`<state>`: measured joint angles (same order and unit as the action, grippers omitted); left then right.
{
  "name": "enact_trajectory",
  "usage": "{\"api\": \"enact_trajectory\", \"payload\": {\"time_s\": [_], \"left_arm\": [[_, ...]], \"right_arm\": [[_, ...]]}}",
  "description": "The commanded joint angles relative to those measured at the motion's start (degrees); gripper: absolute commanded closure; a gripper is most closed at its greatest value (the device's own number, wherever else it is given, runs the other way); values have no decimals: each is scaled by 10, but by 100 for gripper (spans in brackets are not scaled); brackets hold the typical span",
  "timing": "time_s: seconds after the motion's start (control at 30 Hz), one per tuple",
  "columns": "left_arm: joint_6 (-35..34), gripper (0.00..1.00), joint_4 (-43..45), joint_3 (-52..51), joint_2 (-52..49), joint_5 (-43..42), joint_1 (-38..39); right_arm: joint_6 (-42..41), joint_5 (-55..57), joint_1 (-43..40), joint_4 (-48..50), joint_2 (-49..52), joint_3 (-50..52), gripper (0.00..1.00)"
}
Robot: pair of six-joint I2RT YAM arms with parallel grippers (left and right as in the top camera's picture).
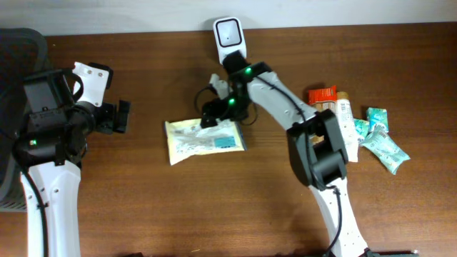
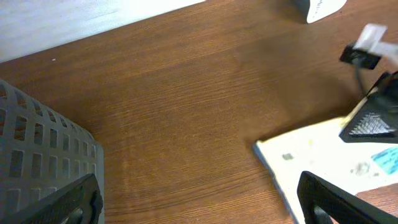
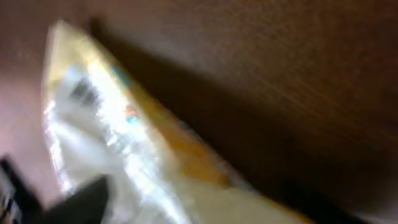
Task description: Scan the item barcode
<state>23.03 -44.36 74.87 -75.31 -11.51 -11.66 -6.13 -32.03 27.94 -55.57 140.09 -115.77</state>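
Overhead view: even, diffuse lighting and sharp focus; the counter (image 1: 143, 207) carries only a soft, narrow shadow along the edge of the packet (image 1: 203, 143). Left wrist view: bright, slightly soft; the fingers (image 2: 336, 199) of the left gripper (image 2: 202, 202) appear dark and under-exposed at the lower corners. Right wrist view: dim, with heavy motion blur; the packet is smeared, its barcode (image 3: 84, 93) barely legible, and a broad dark shadow lies on the counter beside it.

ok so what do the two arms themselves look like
Both have white tubular links and boxy black joint housings. The left arm has one small green light and a white bracket near its black left gripper. The right arm shows two green lights near the wrist and a thin black cable looped beside its black right gripper.
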Motion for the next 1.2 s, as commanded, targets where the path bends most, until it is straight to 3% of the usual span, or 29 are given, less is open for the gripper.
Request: {"api": "enact_trajectory", "payload": {"time_s": [0.0,0.1,0.13,0.23,0.3,0.5,0.7,0.9,1.0,1.1,1.17], "left_arm": [[9,1,1,2,7,0,-1],[9,1,1,2,7,0,-1],[9,1,1,2,7,0,-1],[9,1,1,2,7,0,-1],[9,1,1,2,7,0,-1],[9,1,1,2,7,0,-1],[9,1,1,2,7,0,-1],[9,1,1,2,7,0,-1],[9,1,1,2,7,0,-1],[9,1,1,2,7,0,-1],[9,1,1,2,7,0,-1]], "right_arm": [[-125,62,31,17,47,38,56],[-139,61,34,36,50,59,92],[-139,60,34,36,50,59,96],[-137,46,31,35,45,56,96],[-92,13,24,33,26,45,96],[75,-59,1,-32,-144,29,96],[123,-59,-24,-86,-226,29,96],[156,-59,-25,-114,-227,30,96],[156,-2,-25,-113,-216,31,96],[158,25,-25,-111,-169,42,95],[158,25,-25,-111,-123,45,88]]}}
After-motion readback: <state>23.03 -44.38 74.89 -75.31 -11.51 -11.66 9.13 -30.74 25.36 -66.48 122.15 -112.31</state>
